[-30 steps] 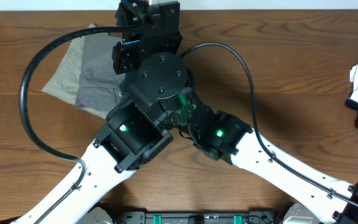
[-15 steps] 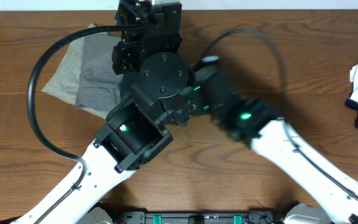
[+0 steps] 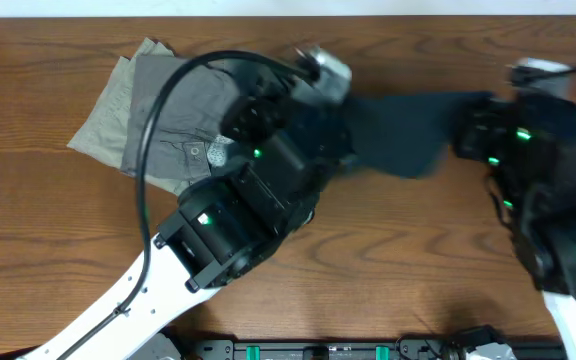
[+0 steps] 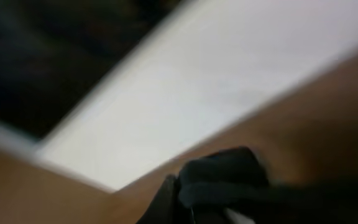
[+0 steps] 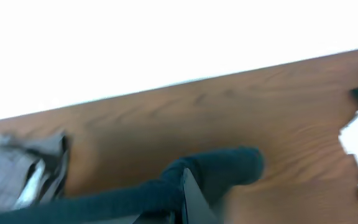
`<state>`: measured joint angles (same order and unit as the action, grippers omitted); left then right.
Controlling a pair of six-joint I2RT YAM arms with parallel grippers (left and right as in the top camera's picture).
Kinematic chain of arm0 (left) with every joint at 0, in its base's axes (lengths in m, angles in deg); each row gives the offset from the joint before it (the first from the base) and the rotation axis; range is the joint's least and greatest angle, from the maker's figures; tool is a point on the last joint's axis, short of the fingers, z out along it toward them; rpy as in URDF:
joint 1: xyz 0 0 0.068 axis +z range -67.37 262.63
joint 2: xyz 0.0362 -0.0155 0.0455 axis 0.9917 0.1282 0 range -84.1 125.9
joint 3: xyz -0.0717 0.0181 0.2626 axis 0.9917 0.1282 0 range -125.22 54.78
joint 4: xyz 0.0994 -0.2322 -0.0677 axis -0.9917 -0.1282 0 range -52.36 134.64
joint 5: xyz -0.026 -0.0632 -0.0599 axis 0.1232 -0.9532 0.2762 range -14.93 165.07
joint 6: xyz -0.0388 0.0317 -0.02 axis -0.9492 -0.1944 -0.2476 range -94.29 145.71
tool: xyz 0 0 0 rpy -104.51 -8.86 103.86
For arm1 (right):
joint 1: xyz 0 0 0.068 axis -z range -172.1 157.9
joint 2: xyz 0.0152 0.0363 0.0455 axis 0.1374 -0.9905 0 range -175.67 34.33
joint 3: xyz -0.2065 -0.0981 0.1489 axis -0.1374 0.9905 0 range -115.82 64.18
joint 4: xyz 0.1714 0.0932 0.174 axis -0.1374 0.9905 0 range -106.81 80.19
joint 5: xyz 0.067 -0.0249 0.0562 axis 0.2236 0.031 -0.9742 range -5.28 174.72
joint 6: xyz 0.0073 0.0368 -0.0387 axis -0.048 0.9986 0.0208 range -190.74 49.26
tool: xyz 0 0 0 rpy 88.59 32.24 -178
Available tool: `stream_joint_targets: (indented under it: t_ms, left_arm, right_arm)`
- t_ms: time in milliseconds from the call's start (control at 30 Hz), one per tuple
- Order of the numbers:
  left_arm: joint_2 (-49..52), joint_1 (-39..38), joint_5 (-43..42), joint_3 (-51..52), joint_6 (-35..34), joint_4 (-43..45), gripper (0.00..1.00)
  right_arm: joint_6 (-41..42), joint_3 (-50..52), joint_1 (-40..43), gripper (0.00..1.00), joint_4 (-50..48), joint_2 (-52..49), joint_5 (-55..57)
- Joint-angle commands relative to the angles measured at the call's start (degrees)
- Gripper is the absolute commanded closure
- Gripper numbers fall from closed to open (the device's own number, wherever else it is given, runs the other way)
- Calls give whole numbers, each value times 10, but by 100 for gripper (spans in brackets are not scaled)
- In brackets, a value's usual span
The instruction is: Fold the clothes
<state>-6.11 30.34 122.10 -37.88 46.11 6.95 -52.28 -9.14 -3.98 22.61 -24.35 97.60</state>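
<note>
Overhead: black garment (image 3: 403, 130) mid-table; bare table (image 3: 398, 250) nearside

White arms (image 3: 98, 325), black housings (image 3: 230, 250), green lights (image 3: 205, 219)

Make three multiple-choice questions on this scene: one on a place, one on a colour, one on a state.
1. Where does the grey garment lie?
A. On the khaki piece, at the left of the table
B. At the table's right edge
C. Hanging off the front edge

2. What colour is the cloth stretched out over the table's middle?
A. White
B. Dark, near black
C. Red

3. How does the right gripper stand?
A. Wide open over bare wood
B. Shut on the cloth
C. Shut on a cable

Answers:
1 A, since the overhead view shows grey overlapping khaki at upper left.
2 B, since the stretched fabric looks dark in every view.
3 B, since the right wrist view shows the dark fabric pinched at its fingers.
</note>
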Motion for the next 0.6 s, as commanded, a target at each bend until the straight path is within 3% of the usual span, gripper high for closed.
stream_joint_targets:
  t_ms: [0,167,367,567]
  left_arm:
    - [-25,1,-184,-7,-70,-52,94]
    - [-47,1,-272,-17,-82,-161,94]
    - [-72,-3,-423,-101,-85,-279,94]
    - [-77,-51,-434,-239,-109,-368,94]
  right_arm:
    - [-42,-2,32,99,4,34,-7]
    - [-44,-6,60,99,14,76,-7]
    - [-44,-47,70,99,72,96,-7]
    - [-44,-126,70,99,171,97,-4]
